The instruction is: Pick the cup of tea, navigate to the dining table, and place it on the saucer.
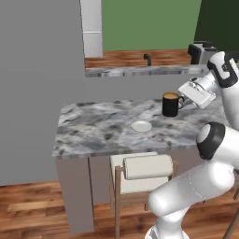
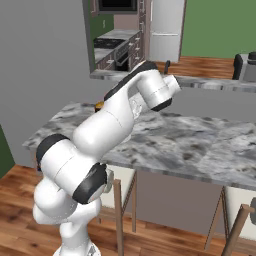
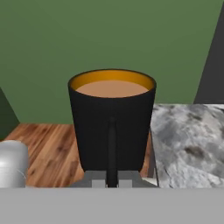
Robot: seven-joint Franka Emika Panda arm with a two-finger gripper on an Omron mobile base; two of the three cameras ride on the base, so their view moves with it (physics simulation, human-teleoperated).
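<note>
The fingers [image 3: 112, 183] are pinched tight on the handle of the cup of tea [image 1: 171, 103], which hangs upright short of the marbled worktop [image 1: 98, 128] of the dining table, on the near side and to the right of the saucer [image 1: 141, 126] and apart from it. To finish well, the cup should travel level toward the saucer, keeping its rim flat so the tea does not slop, then descend straight until its base centres on the dish before the grip lets go. The stretch of stone between them looks bare. A chair [image 1: 142, 173] is tucked under the near edge, and a counter with a black faucet [image 1: 147, 59] lies behind, both well out of the path.
</note>
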